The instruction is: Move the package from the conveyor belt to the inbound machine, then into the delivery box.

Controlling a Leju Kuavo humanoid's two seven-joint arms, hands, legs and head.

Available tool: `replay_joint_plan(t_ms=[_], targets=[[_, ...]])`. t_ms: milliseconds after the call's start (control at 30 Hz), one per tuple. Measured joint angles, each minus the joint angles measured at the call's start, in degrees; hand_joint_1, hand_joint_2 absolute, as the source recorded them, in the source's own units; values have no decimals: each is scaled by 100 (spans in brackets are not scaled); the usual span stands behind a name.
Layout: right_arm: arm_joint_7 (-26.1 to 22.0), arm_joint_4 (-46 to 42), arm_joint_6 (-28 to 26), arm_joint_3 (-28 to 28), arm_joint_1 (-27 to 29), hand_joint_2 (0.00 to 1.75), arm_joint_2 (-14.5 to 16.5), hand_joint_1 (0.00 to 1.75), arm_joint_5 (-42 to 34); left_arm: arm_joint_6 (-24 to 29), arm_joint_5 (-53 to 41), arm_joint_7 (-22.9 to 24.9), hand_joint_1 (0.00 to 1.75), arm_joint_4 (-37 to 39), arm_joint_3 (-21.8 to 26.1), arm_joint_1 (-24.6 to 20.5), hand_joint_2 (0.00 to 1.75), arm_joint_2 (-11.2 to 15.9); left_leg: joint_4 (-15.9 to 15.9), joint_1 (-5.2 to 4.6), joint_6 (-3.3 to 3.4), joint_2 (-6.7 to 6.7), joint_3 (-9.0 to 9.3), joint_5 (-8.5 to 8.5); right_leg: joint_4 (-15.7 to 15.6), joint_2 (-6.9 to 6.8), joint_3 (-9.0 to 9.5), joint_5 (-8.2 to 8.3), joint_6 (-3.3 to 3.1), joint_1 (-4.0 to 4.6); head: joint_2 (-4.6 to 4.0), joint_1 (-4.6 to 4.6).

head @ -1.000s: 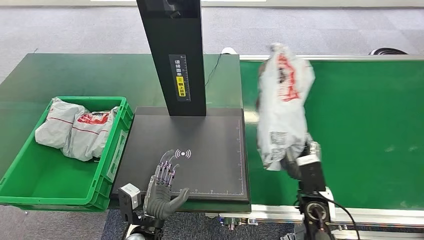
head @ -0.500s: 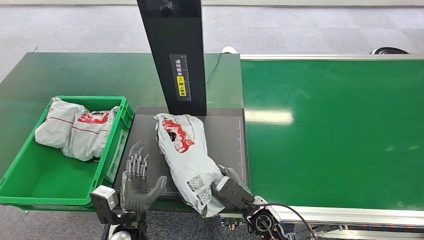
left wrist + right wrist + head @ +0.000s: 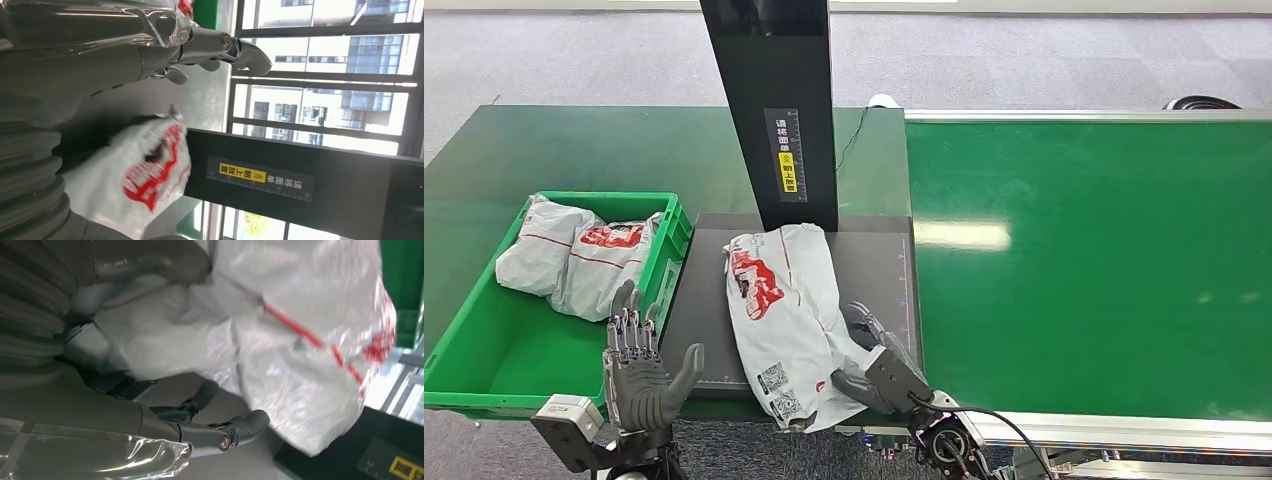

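We see the white plastic mailer package with red print lying on the flat black scanning platform of the inbound machine, long axis running from the base of the black upright column toward the robot. Its near end hangs slightly over the platform's front edge.

Right hand is at the package's near right corner, fingers opened off the plastic. In the right wrist view the bag sits between thumb and opened fingers, so we read it as releasing the package. One dark finger sticks out under the bag, off the plastic.

Left hand is released: fingers spread and pointing up, thumb out, holding nothing. It hovers at the platform's front left corner, just beside the green plastic delivery crate, apart from the package. The left wrist view shows the package past the hand, with the column's yellow label behind it.

The crate sits on the dark green desk left of the platform and already holds two similar white mailer bags at its far end. The green conveyor belt is right of the platform.
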Motion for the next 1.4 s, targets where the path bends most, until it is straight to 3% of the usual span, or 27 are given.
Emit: replay_joint_plan(t_ms=[133, 400, 567, 700, 900, 1200, 1400], targets=[[-254, -271, -404, -167, 160, 175, 15, 0, -153, 5, -9, 40, 0, -19, -3, -6, 175, 8, 1, -1, 0, 2, -1, 0, 0, -1, -2, 0, 0, -1, 0, -1], [-609, -791, -628, -455, 340, 175, 46, 0, -604, -208, -16, 166, 0, 105, -103, -41, 175, 33, 0, 0, 0, 3, -4, -1, 0, 0, -8, 0, 0, 0, 0, -1], [-824, -937, -711, -564, 344, 175, 86, 0, -968, 81, -758, 485, 0, 522, -379, -255, 175, 38, 1, -2, 1, 0, -3, 0, 0, -1, -6, 0, 0, -2, 0, 1], [-934, -1075, -721, -622, 338, 175, 114, 0, -1379, 538, -1780, 836, 0, 1142, -824, -577, 175, 37, 2, -4, 2, 0, -3, 1, 0, -1, -5, 1, 1, -4, 0, 0], [-991, -1197, -696, -668, 328, 175, 114, 0, -1783, 704, -2793, 1246, 0, 2467, -1611, -1141, 175, 113, 3, -5, 2, 0, -3, 1, -1, -2, -9, 1, 1, -5, 0, -4], [-1033, -1863, -624, -472, 613, 175, 61, 0, -2130, 724, -3593, 1266, 0, 4726, -2644, -2289, 175, 72, 0, -11, 8, -65, 38, -2, -4, -70, 61, -28, 18, -13, 0, 3], [-1034, -2199, -437, -198, 655, 175, 35, 0, -2153, 963, -3773, 1371, 3, 5447, -3063, -2682, 175, 0, -4, -24, 33, -123, 132, -23, -10, -131, 183, -72, 36, -34, 0, 5]])
